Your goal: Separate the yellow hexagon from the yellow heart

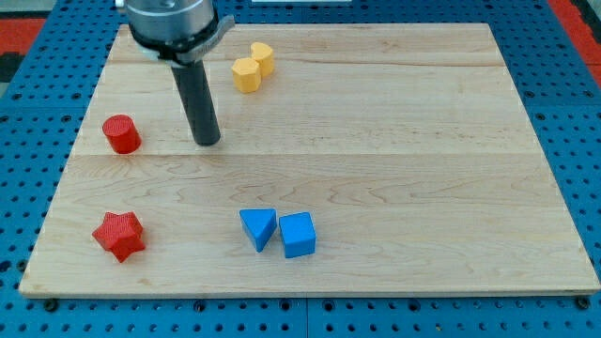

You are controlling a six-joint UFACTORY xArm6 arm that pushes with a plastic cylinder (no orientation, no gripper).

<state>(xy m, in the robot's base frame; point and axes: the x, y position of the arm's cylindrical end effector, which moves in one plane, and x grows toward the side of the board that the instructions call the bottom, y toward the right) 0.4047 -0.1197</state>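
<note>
The yellow hexagon and the yellow heart sit touching each other near the view's top, left of centre. The hexagon is below and left of the heart. My tip rests on the wooden board, below and to the left of the hexagon, a short gap away from it. It touches no block.
A red cylinder lies left of my tip. A red star sits at the lower left. A blue triangle and a blue cube sit side by side at the bottom centre. The board lies on blue pegboard.
</note>
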